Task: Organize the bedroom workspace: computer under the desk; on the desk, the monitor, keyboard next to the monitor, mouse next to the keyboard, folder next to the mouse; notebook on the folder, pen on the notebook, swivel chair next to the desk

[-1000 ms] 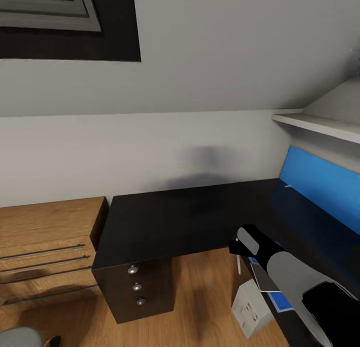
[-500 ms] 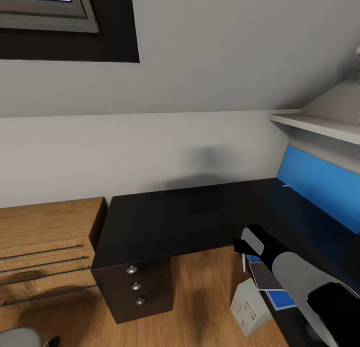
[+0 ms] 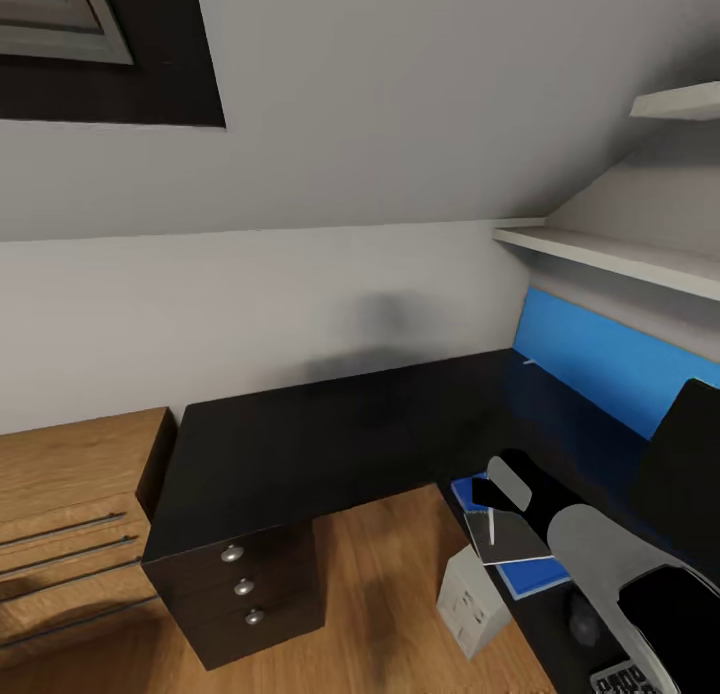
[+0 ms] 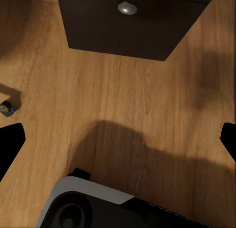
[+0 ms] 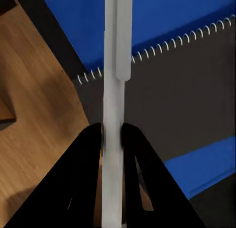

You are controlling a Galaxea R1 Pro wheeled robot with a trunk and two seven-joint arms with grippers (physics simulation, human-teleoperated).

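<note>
The right gripper (image 5: pixel 112 134) was clenched on the pen (image 5: pixel 114 90), its two black fingers (image 5: pixel 88 159) pinching the pale stick about halfway along so that a long stretch jutted out past the fingertips. From the head view the pen (image 3: pixel 491 527) showed as a thin white sliver just off the end of the right gripper (image 3: pixel 487 504). Directly beneath the gripper lay the notebook (image 5: pixel 191 100), grey and spiral-bound, resting on the blue folder (image 5: pixel 162 16), which stuck out beyond it on the far side and again at a near corner. Both sat on the glossy black desk (image 3: pixel 330 424), close to its inner edge. The pen seemed to hover above the notebook's spiral side; I could not tell whether its tip touched.

Below and to the gripper's side, on the floor under the desk edge, stood the computer (image 3: pixel 468 604). The left gripper (image 4: pixel 118 134) hung spread open over bare wooden floor (image 4: pixel 123 90), near the black drawer unit (image 4: pixel 132 21), holding nothing.

The risk, to my eye, lay in the release. The pen lay across the binding, near the notebook's edge towards the open floor; let go from a height or at a tilt, it could roll off the stack and drop past the desk edge. Pressing down might also shove the notebook askew on the folder.
</note>
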